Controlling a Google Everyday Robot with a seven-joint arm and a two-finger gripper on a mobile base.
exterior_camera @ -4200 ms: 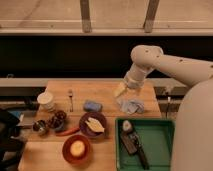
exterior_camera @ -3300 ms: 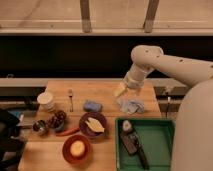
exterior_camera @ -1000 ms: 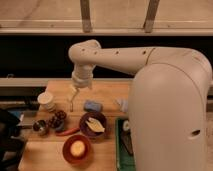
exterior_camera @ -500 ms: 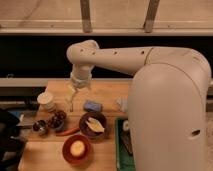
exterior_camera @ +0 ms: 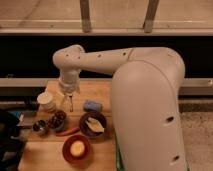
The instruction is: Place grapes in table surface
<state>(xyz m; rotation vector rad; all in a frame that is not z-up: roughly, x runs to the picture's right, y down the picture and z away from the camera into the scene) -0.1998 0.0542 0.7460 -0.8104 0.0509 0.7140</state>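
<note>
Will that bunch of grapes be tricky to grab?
The grapes look knobbly and round-berried, so probably soft and easy to squash. Pushed, the bunch would likely wobble rather than roll away. The gripper hangs over the tabletop just beyond them.

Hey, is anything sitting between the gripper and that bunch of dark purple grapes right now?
Nothing visible does. The gripper hangs open just above and behind the dark reddish-purple bunch of grapes on the tan wooden tabletop. The white cup stands off to the side, not in the path.
</note>
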